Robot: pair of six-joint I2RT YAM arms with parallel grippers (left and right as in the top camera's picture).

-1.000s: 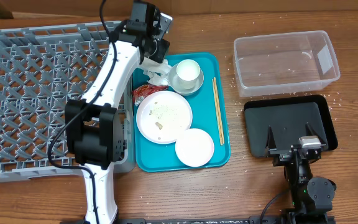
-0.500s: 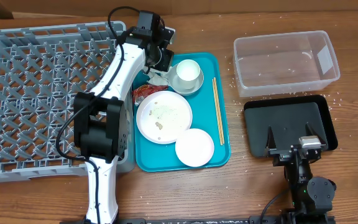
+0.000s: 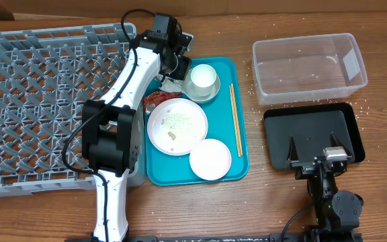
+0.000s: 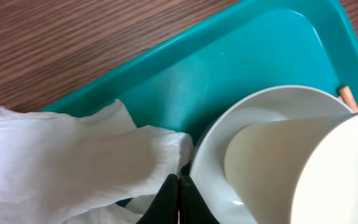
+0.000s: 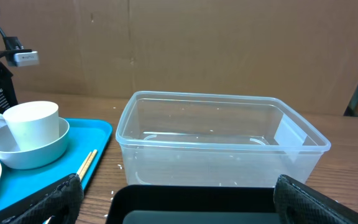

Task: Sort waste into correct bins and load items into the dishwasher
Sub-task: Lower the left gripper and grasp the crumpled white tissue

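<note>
One crumpled white tissue [image 4: 73, 158] fills the lower left of the left wrist view. It lies on the teal tray [image 4: 185, 81], with its right edge against the bowl [image 4: 211, 155] that carries the white cup [image 4: 272, 155]. In the overhead view it sits at the upper left corner of that tray, just above the red wrapper [image 3: 154, 101].

Handling (judged): very light, soft and compressible, not fragile. It offers no firm edge, so a pinch on a raised fold near its middle should hold better than one at a thin corner, which may tear or slip free. A grip kept clear of the bowl rim avoids nudging the cup.

Left gripper [image 4: 180, 198]: jaws drawn together, only a hairline between the tips, which meet at the tissue's right edge. Whether a fold is caught cannot be told.

Right gripper [image 3: 314, 153]: jaws spread wide and empty, over the black tray [image 3: 311, 128] at lower right, below the clear tub [image 3: 308, 64].
</note>
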